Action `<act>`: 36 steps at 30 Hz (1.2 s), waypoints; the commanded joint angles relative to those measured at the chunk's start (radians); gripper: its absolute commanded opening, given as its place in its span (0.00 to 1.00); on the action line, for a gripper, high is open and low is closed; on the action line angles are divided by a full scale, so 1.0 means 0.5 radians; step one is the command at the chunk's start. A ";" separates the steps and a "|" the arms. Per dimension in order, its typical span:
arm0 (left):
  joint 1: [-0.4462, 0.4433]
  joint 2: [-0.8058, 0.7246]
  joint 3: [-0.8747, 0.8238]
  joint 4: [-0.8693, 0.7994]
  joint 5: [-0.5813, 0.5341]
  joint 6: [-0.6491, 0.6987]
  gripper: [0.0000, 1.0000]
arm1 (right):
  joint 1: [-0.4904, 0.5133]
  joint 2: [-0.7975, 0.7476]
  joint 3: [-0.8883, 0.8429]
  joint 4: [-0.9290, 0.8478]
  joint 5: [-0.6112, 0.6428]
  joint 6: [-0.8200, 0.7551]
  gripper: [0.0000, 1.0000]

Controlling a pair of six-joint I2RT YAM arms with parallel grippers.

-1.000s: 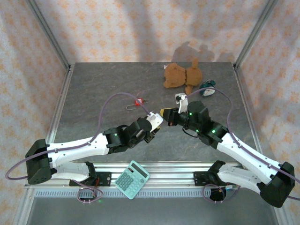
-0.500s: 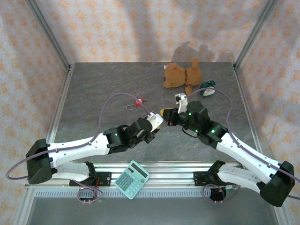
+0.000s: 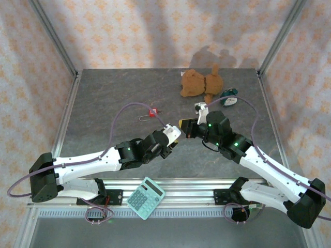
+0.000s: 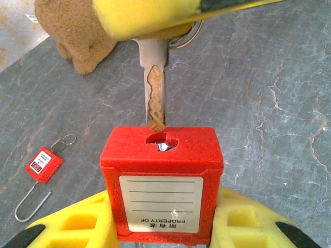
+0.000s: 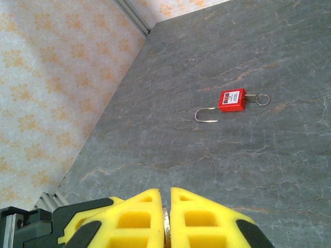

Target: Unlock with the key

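A red padlock [image 4: 161, 181] with a white label stands between the yellow pads of my left gripper [image 4: 163, 227], which is shut on it, keyhole [image 4: 161, 140] facing the key. My right gripper [image 5: 165, 201] is shut on the key, whose silver edge [image 5: 166, 227] shows between its pads. In the left wrist view the key blade [image 4: 155, 93] points down from the right gripper's yellow finger [image 4: 150, 15], with its tip at the mouth of the keyhole. In the top view the two grippers meet mid-table, left [image 3: 173, 135] and right [image 3: 185, 126].
A second small red padlock [image 3: 152, 112] with an open shackle and a ring lies on the table behind the grippers. A brown plush toy [image 3: 199, 82] and a teal object [image 3: 229, 98] lie at the back right. A teal calculator [image 3: 146, 197] rests on the front rail.
Almost nothing differs: the right gripper with the key has shifted very slightly, and the left gripper holds the padlock in the same place.
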 commanded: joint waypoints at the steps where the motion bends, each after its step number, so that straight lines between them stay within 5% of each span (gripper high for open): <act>1: -0.014 0.017 0.056 0.066 -0.011 -0.022 0.32 | -0.003 -0.007 0.039 0.004 0.005 0.002 0.08; 36: -0.015 0.070 0.159 0.162 -0.095 -0.053 0.32 | 0.020 0.016 -0.119 0.017 -0.146 0.024 0.07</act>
